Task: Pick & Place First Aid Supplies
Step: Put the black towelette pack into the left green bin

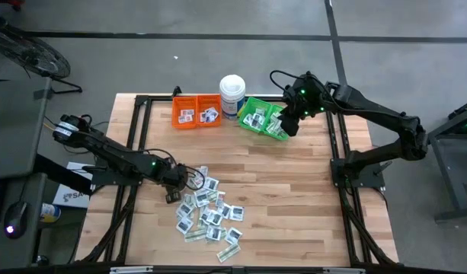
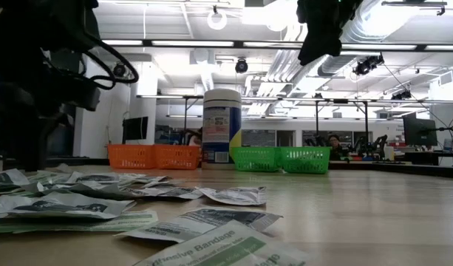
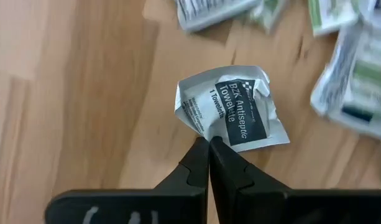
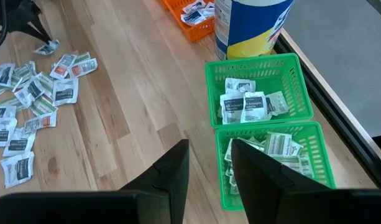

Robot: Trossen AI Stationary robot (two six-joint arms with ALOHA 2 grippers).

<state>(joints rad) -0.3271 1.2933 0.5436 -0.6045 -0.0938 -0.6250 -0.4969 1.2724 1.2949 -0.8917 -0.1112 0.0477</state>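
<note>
Several first aid supplies, white square packets and green-and-white strips, lie flat in a loose pile on the wooden table's near middle. My left gripper stands at the pile's left edge, pointing down, shut on one white towelette packet with a dark label. My right gripper hangs open above the two green bins at the far side, with nothing between its fingers. Both green bins hold packets. My left gripper pinches the white packet by one edge between its two fingertips, only at their free ends. The fingers come from above, pointing steeply down. The packet is crumpled and juts out past the fingertips, seemingly just clear of the wood.
Two orange bins holding a few packets stand at the far edge, left of a tall white tub. A black frame runs along the table's sides. Bare wood lies between the pile and the bins.
</note>
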